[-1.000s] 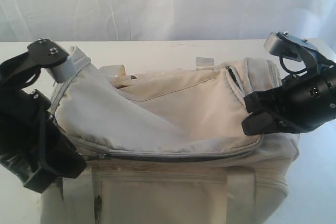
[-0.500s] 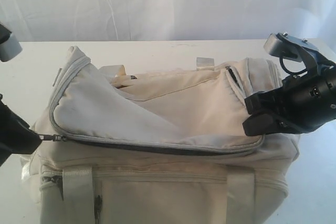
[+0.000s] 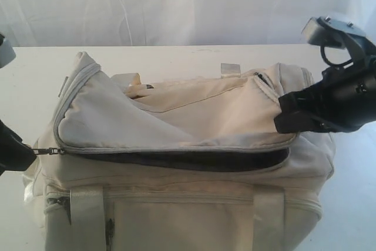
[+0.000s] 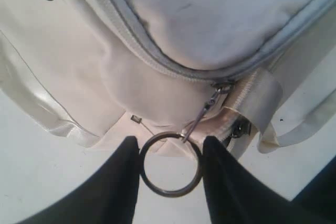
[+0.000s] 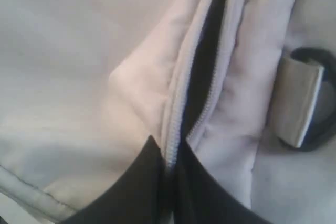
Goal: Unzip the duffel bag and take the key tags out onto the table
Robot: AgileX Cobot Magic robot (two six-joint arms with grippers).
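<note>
The cream duffel bag (image 3: 194,116) lies on the white table (image 3: 176,57). Its curved front zip stands open, showing a dark gap (image 3: 194,160) under the flap. At the bag's left end my left gripper (image 3: 28,151) (image 4: 170,145) is shut on the metal ring (image 4: 171,193) of the zip pull (image 3: 50,151), both fingers touching the ring. My right gripper (image 3: 281,123) (image 5: 168,145) is shut on the flap's zip edge (image 5: 176,114) at the right end, held slightly raised. The key tags are hidden.
Two pale webbing straps (image 3: 87,216) (image 3: 267,216) run down the bag's front. The open far end of the main zip sits at the top right. A webbing tab with a dark loop (image 5: 296,100) is beside the right gripper. A white curtain hangs behind the table.
My left gripper has pulled the zip pull leftwards to the bag's left end. The zip has opened along the front. My right gripper has lifted the flap's right end, widening the gap.
</note>
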